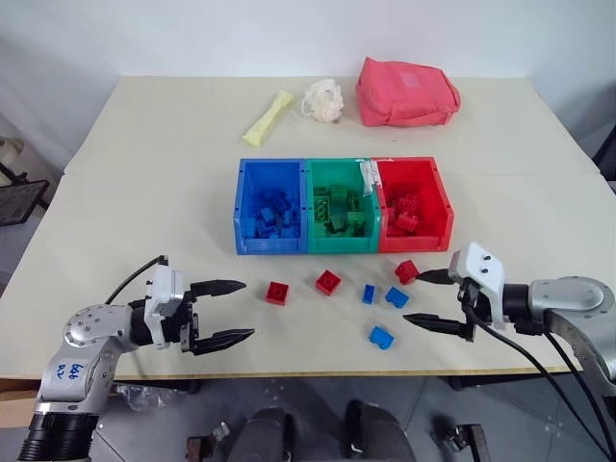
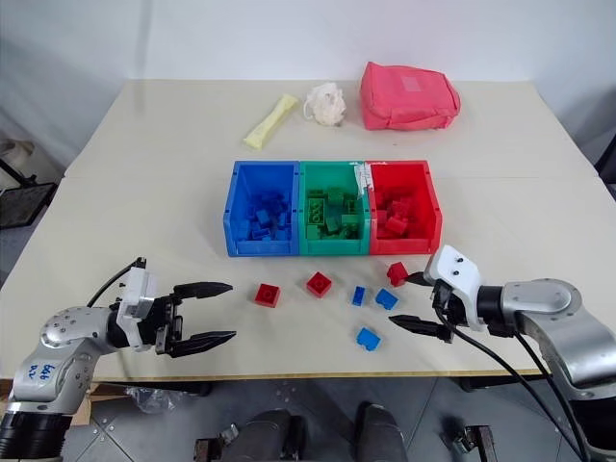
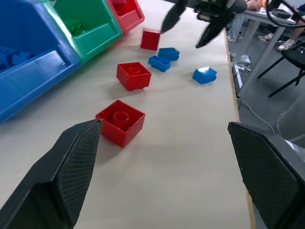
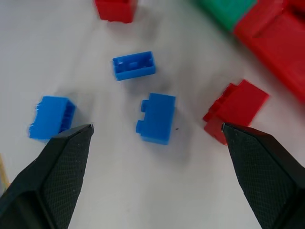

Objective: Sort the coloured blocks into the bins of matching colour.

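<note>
Sorting task, partly complete. The landmark is the row of three joined bins at the table's centre — blue bin [image 1: 271, 219], green bin [image 1: 339, 218], red bin [image 1: 414, 217] — each already holding bricks of its own colour. Six loose bricks remain on the table in front of the row, read here from left to right: a red brick [image 1: 277, 293] in front of the blue bin; a second red brick [image 1: 328, 282] in front of the green bin; a small blue brick [image 1: 369, 295] and a larger blue brick [image 1: 397, 296] in front of the seam between the green and red bins; a blue brick [image 1: 381, 336] lying nearest the table's front edge; and a red brick [image 1: 406, 271] just in front of the red bin. The left gripper [image 1: 219, 311] stands left of the loose bricks, its fingers spread wide and holding nothing. The right gripper [image 1: 429, 299] stands at their right end — fingers likewise spread wide and empty, the red brick close by its upper fingertip. Judged from this layout, three red and three blue bricks are left to sort. No brand or label is legible; handwritten marks on the left forearm cannot be read.
</note>
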